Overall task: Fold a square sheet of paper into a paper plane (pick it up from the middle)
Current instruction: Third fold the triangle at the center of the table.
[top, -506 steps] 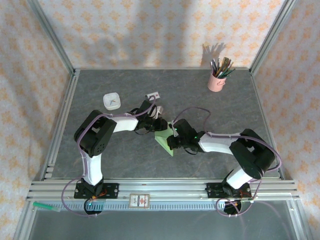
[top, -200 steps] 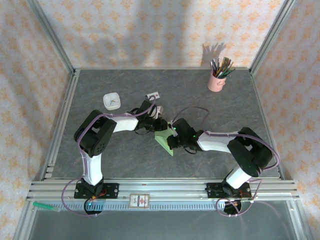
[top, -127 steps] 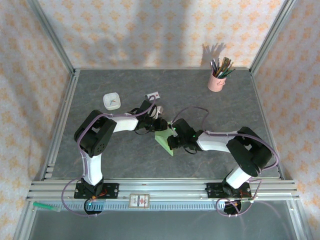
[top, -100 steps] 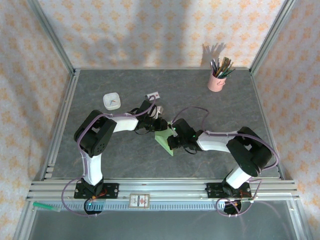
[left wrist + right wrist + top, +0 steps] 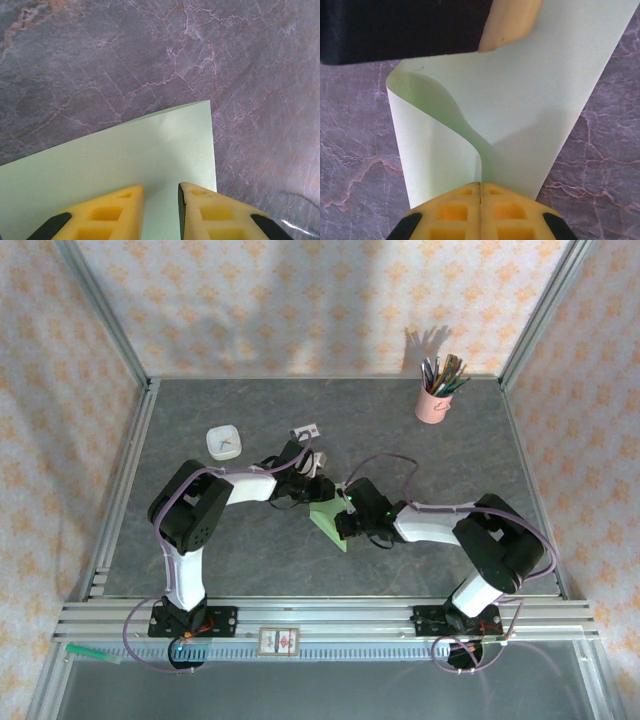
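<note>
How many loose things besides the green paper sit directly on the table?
3: white dish at back left, small card just right of it, pink pencil cup at back right. Others may lie hidden.

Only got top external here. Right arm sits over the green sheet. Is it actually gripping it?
Observer: Yes. In the right wrist view the right fingers are shut tight on the sheet.
Operator: Creased yet?
Observer: No. The sheet curls over in a soft loop with no sharp fold line.
Operator: Left side?
Observer: The left fingers stand slightly apart over a flat part of the sheet near one corner. Only paper shows through the gap.
</note>
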{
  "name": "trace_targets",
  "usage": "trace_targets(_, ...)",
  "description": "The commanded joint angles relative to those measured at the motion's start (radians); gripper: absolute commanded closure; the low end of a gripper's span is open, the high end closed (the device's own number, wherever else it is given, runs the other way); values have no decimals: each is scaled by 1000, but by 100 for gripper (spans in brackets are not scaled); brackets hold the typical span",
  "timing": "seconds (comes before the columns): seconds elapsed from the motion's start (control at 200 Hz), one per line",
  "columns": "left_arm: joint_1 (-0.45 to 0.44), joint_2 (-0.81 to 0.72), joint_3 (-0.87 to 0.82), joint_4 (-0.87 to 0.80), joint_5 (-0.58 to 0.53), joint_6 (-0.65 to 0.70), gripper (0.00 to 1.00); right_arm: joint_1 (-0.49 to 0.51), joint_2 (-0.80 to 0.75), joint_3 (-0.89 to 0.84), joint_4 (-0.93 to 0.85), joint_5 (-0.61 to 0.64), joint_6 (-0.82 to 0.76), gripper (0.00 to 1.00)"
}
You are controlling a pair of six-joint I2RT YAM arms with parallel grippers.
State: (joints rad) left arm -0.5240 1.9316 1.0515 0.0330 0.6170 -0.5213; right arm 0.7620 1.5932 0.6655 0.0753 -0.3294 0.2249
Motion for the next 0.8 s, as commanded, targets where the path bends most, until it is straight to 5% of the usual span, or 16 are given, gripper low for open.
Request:
trace_targets(0.0,-10,33,26,-62,-45,15,72,-7,-2,-47,-17,40,18,96)
trace_targets(0.48,18,-95,82,-77,-58,-44,68,-7,-9,-95,21,33,54,96)
trace_targets(0.796,-28,-293,-215,106,-8,-227,93,-7,11,-92,32,27,53,97)
